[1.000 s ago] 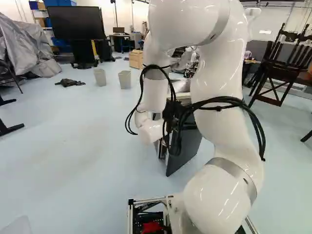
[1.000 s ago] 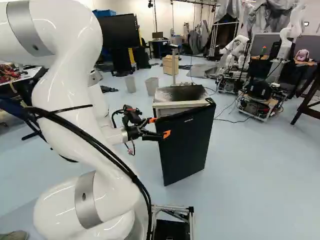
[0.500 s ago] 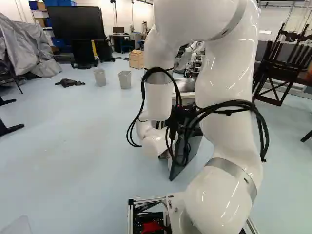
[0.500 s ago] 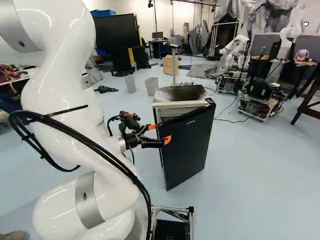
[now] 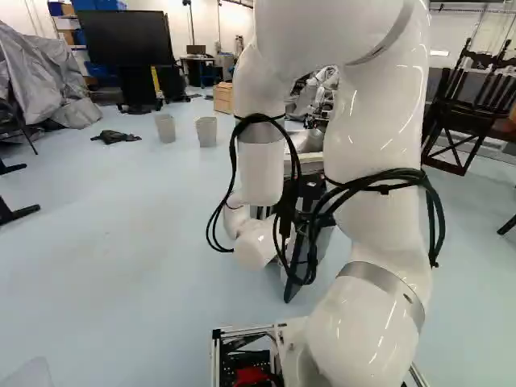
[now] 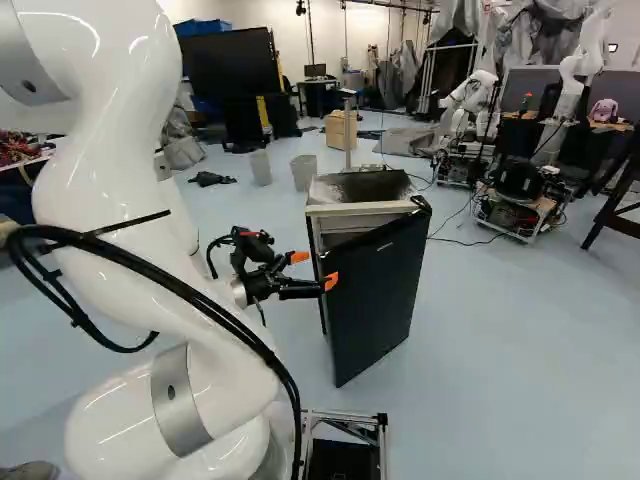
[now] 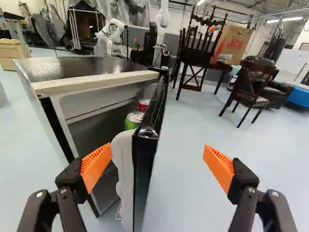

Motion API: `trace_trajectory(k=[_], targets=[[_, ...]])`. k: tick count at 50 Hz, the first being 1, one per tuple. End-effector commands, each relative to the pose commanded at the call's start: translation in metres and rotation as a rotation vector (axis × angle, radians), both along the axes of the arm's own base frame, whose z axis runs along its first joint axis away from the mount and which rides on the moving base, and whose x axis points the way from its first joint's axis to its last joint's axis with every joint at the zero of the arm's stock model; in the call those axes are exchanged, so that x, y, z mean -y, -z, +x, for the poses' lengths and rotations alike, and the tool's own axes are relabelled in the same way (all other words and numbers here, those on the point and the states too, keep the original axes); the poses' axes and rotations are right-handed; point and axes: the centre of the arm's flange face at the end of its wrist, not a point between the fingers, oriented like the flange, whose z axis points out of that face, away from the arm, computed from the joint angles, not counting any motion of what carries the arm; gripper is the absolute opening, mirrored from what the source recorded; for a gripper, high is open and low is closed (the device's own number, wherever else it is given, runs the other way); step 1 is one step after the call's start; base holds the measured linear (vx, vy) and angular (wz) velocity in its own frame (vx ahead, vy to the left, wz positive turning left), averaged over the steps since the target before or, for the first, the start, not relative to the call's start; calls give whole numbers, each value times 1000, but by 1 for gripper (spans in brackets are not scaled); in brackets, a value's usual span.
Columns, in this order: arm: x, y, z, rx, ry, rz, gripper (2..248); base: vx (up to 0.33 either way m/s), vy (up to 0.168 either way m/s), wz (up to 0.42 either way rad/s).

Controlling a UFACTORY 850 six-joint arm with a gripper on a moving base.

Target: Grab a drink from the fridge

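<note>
In the right base view my gripper [image 6: 316,269] stands at the free edge of the black fridge door [image 6: 378,290]. The door is ajar on the small fridge [image 6: 358,209]. The wrist view shows the gripper [image 7: 158,165] wide open, the door's edge [image 7: 145,164] between its spread fingers, nearer the finger on the fridge side; neither pad visibly grips it. Through the gap a green can [image 7: 133,120] and a red can [image 7: 144,104] show at the door's inner side, partly hidden by the door and its white liner [image 7: 124,169].
Dark wooden chairs [image 7: 248,89] stand beyond the door's outer side. Two grey bins [image 6: 304,172] and a wooden box [image 6: 340,130] are behind the fridge. Another robot [image 6: 470,105] stands farther back.
The fridge door has swung a little further open, its free edge coming toward the base. My arm has drawn back, with the gripper alongside that edge. The base has not moved.
</note>
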Motion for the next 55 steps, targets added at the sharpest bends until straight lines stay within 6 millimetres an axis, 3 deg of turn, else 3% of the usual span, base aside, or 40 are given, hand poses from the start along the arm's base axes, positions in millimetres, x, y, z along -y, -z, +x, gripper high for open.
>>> trace_trajectory(k=[24, 55], targets=[[1, 0, 2, 5, 26, 1, 247, 0, 0, 0], [10, 0, 34, 44, 150, 21, 247, 0, 0, 0]])
